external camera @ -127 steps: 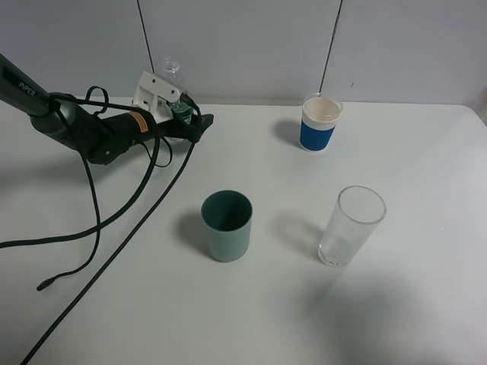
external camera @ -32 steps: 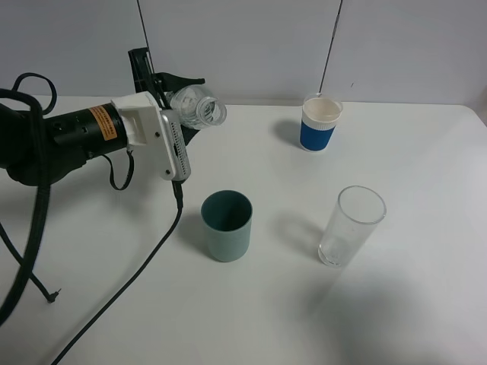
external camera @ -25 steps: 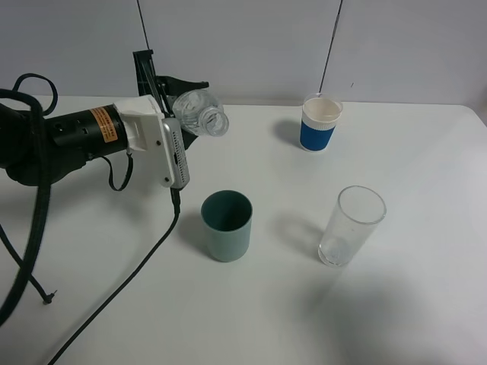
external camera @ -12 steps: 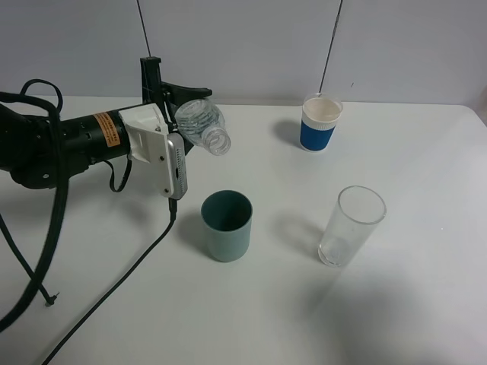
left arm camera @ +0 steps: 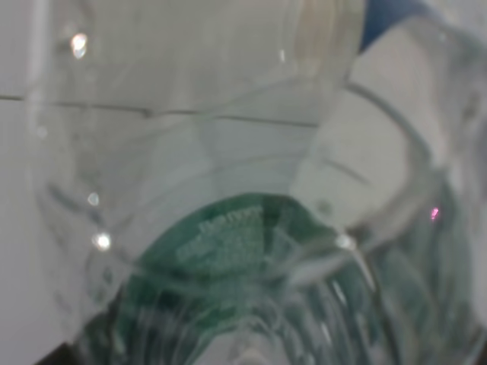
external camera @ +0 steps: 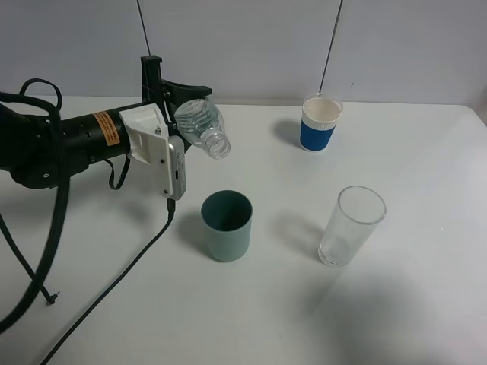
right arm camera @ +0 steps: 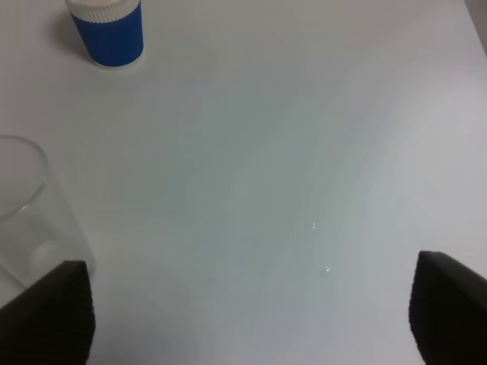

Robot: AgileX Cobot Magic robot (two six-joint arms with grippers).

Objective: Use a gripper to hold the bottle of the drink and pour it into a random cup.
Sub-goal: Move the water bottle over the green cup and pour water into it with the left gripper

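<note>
My left gripper is shut on the bottle of the drink, a small clear plastic bottle. It holds the bottle in the air, tilted with its open mouth pointing down and to the right. The mouth is above and a little behind the teal-green cup, which stands upright on the white table. In the left wrist view the bottle fills the picture, with its green label showing. My right gripper shows only in the right wrist view. It is open, empty and above bare table.
A white cup with a blue sleeve stands at the back right and also shows in the right wrist view. A tall clear glass stands right of the teal cup and shows in the right wrist view. Black cables trail across the front left.
The left gripper lifted the bottle from the back of the table and swung it forward. Over the last second the bottle barely moved.
</note>
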